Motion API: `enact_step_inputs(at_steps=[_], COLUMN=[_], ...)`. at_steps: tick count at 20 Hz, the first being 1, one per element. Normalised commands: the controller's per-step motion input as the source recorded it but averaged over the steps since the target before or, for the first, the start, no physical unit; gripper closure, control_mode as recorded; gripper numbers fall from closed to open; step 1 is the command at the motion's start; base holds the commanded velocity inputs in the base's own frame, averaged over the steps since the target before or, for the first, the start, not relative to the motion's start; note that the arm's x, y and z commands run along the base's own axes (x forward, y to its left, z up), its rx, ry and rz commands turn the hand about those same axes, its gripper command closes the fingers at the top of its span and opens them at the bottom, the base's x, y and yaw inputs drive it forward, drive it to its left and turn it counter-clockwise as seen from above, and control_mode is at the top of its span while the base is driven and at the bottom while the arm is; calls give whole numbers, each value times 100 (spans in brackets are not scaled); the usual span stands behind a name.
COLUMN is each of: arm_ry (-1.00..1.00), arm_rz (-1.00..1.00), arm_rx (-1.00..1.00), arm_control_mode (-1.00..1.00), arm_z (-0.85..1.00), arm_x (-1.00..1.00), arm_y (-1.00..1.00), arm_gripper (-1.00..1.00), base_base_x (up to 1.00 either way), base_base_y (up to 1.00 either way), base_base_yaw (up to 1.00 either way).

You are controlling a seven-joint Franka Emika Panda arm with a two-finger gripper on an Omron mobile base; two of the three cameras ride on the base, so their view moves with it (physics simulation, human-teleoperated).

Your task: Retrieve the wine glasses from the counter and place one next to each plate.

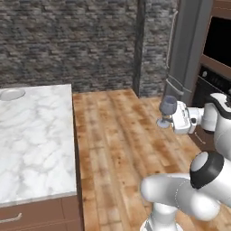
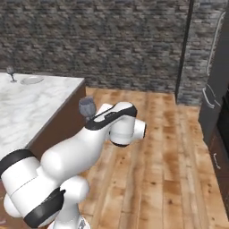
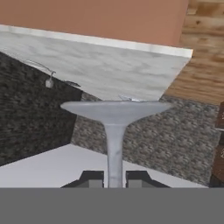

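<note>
My gripper (image 1: 173, 118) is shut on the thin stem of a smoky grey wine glass (image 1: 168, 105), held upright in the air over the wooden floor, well right of the counter (image 1: 36, 135). From the right base the held glass (image 2: 87, 107) pokes up behind my forearm. The hand view is rolled upside down: the stem runs from between the fingertips (image 3: 94, 179) to the round foot (image 3: 114, 109). A second wine glass (image 2: 10, 73) stands at the counter's far end beside a pale plate (image 2: 32, 80). The same plate (image 1: 11, 94) lies at the slab's far left corner.
Brown drawers (image 1: 40, 214) run under the marble slab. A tall grey fridge (image 1: 185, 45) and a dark wall oven (image 1: 219, 49) stand to the right. A stone wall (image 2: 112, 40) closes the back. Wooden floor (image 1: 117, 149) lies between counter and appliances.
</note>
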Motion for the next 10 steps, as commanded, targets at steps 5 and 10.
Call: enact_step_inputs(at_steps=[5, 10], arm_ry=[0, 0], arm_rz=[0, 0], arm_rx=[0, 0], arm_control_mode=[100, 100], arm_z=[0, 0], arm_x=[0, 0], arm_y=[0, 0], arm_gripper=[100, 100], base_base_x=[100, 100], base_base_y=[-97, -72], base_base_yaw=[27, 31])
